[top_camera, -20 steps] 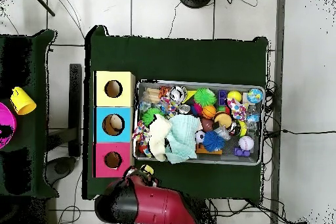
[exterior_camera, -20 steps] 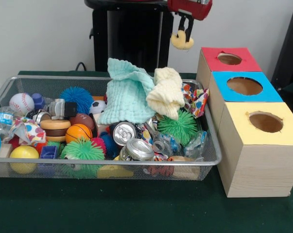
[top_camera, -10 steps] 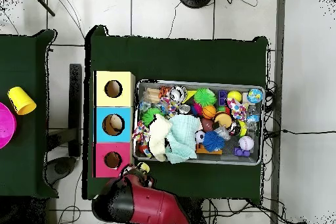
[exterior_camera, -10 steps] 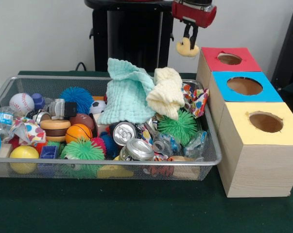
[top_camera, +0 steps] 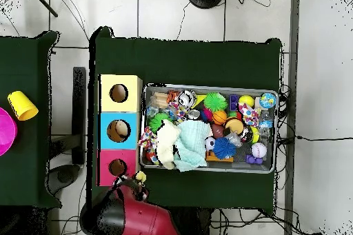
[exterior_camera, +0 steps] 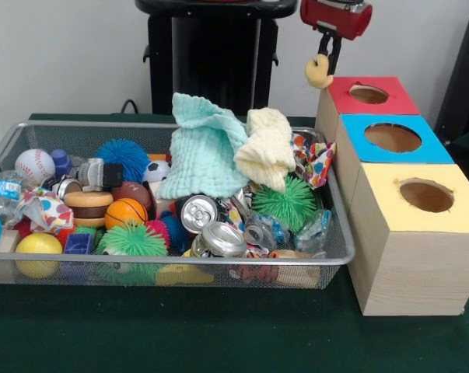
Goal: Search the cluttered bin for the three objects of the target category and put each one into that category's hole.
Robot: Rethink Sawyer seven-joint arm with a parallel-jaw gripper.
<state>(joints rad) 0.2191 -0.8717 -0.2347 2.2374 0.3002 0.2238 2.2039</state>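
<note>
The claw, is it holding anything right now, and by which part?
Yes. The claw grips a small yellow soft toy by its top, and it hangs beside the red box.

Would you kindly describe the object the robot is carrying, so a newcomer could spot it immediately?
Find the three wooden boxes beside the wire bin; the farthest has a red top. Just left of its upper corner, the gripper holds a small pale yellow plush lump in the air.
</note>
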